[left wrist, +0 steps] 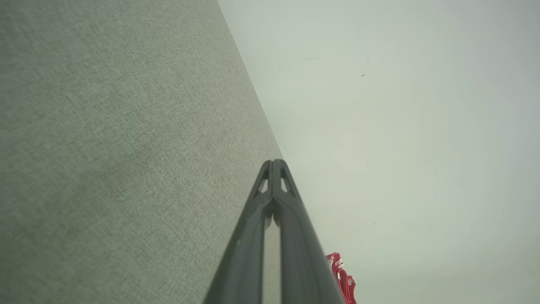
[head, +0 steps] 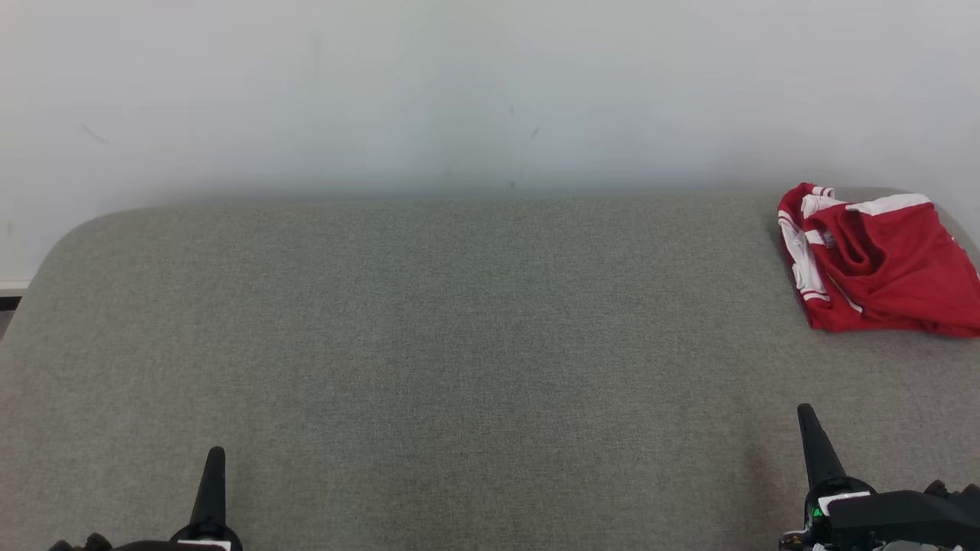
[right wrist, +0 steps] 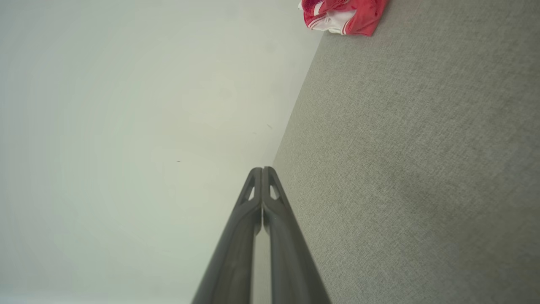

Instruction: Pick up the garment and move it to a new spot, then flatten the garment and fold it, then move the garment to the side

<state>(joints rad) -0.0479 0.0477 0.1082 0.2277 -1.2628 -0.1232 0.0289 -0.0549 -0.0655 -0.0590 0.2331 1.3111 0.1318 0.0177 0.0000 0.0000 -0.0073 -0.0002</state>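
Note:
The garment [head: 880,264] is red with white trim and lies in a folded bundle at the far right of the grey fabric surface [head: 459,344]. It also shows at the top of the right wrist view as the garment [right wrist: 344,14] and as a small red patch, the garment [left wrist: 342,278], beside my left fingers. My left gripper [head: 217,453] rests at the lower left, shut and empty; its tips meet at the left gripper [left wrist: 273,161]. My right gripper [head: 804,409] sits at the lower right, well in front of the garment, shut with nothing in it, tips together at the right gripper [right wrist: 262,169].
A pale wall [head: 490,92] rises right behind the surface's far edge. The surface has rounded corners, and its left corner [head: 69,229] curves away toward the floor. Broad bare fabric spreads between the two grippers.

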